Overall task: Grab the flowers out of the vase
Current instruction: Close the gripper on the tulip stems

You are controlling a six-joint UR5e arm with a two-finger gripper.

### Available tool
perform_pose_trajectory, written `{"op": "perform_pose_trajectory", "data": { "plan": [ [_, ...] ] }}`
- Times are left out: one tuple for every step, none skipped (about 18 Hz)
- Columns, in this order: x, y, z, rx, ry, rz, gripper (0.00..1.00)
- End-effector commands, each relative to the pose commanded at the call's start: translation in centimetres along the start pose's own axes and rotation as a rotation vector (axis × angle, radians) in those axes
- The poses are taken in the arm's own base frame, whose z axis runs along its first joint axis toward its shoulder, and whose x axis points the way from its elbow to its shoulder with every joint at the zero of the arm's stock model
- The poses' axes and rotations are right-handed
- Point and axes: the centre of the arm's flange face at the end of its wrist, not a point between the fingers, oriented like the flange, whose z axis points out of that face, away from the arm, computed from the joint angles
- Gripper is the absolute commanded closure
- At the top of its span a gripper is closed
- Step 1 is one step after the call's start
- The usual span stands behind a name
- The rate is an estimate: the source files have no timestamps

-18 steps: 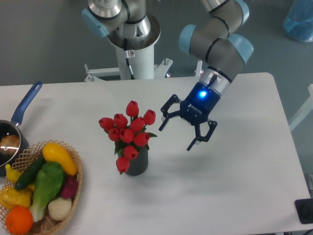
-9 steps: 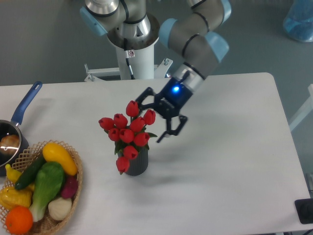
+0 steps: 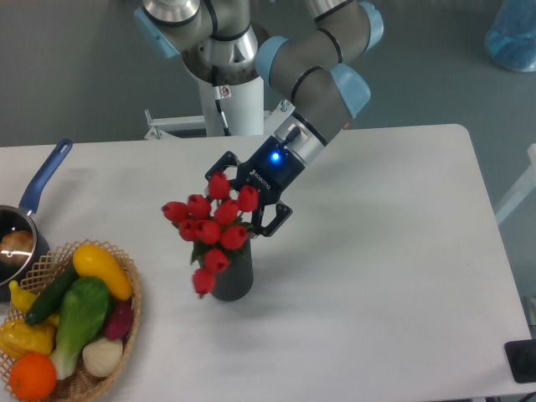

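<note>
A: Where are the flowers (image 3: 211,228)?
B: Left of the frame's centre, standing in the vase (image 3: 234,275). Red tulip buds spread wider than the vase mouth, and one bud droops low on the left beside the vase wall.

A: And the vase itself?
B: Dark grey, ribbed, upright on the white bench (image 3: 377,251), just below the bunch.

A: The pincer?
B: The pincer (image 3: 238,198) sits at the upper right edge of the bunch with its fingers spread wide. One dark finger shows at the top near the highest bud, the other at the right by the outer buds. A blue light glows on its body. I cannot tell whether the fingers touch any bud or stem.

A: What else is around?
B: At lower left a wicker basket (image 3: 127,318) holds toy produce: a yellow squash (image 3: 101,270), a green vegetable (image 3: 82,318) and an orange (image 3: 33,374), among others. Above it, at the left edge, a saucepan (image 3: 23,226) with a blue handle. The arm's white base column (image 3: 236,92) stands at the top, behind the bench.
</note>
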Motion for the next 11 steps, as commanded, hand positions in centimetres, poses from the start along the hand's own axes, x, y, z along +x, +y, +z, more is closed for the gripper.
{"op": "perform_pose_trajectory", "data": {
  "plan": [
    [0.0, 0.1, 0.0, -0.002, 0.0, -0.004, 0.95],
    [0.0, 0.0, -0.1, -0.001, -0.002, -0.005, 1.0],
    [-0.1, 0.0, -0.3, 0.001, -0.007, -0.007, 1.0],
    [-0.4, 0.1, -0.9, 0.003, -0.018, -0.009, 1.0],
    [-0.5, 0.0, -1.3, 0.008, -0.026, -0.009, 1.0],
    [-0.6, -0.2, -1.6, 0.012, -0.031, -0.005, 1.0],
    [-0.6, -0.6, -1.9, 0.029, -0.032, -0.004, 1.0],
    [-0.6, -1.2, -2.2, 0.045, -0.034, -0.005, 1.0],
    [-1.0, -1.5, -2.8, 0.055, -0.043, -0.02, 1.0],
    [-1.4, -2.0, -3.3, 0.061, -0.054, -0.03, 1.0],
    [-1.7, -2.5, -3.7, 0.067, -0.058, -0.041, 1.0]
  ]
}}
